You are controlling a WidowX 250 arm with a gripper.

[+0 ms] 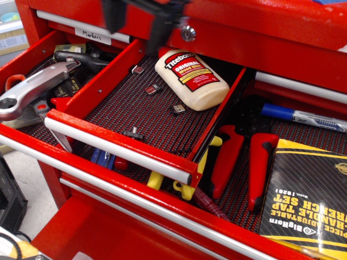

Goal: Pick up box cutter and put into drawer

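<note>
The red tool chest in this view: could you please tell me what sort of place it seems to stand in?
Probably a workshop or garage. The red tool chest has open drawers holding a box cutter, a glue bottle and red-handled pliers.

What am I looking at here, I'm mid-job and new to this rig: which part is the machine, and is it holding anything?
One camera looks down at an open red tool chest. The blurred black shape at the top is the robot's end effector; nothing appears held, though blur hides whether it is open. The silver box cutter lies in the left drawer beside other tools. The middle drawer holds a Titebond wood glue bottle. Lower right lie red-handled pliers, a blue marker and a tap wrench set box.
</note>
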